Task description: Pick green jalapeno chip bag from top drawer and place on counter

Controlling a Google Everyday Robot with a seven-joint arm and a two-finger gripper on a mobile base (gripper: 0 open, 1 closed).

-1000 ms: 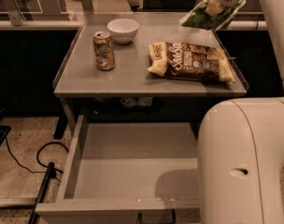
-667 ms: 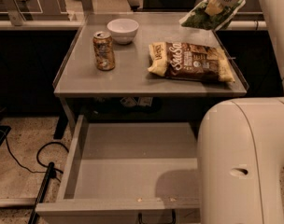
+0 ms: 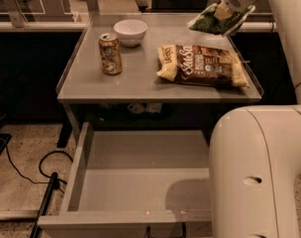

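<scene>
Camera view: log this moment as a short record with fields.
end effector: above the counter, at its far right corner, shut on the green jalapeno chip bag
bag pose: held, tilted
top drawer: pulled open, green bag not inside
on counter: brown chip bag, can, white bowl
stage: bag not yet released

Top centre sits a white bowl (image 3: 130, 31), a tan can (image 3: 110, 53) stands just lower left of it, a brown-and-cream chip bag (image 3: 205, 66) lies centre-right, and a black cable (image 3: 22, 175) trails lower left.
</scene>
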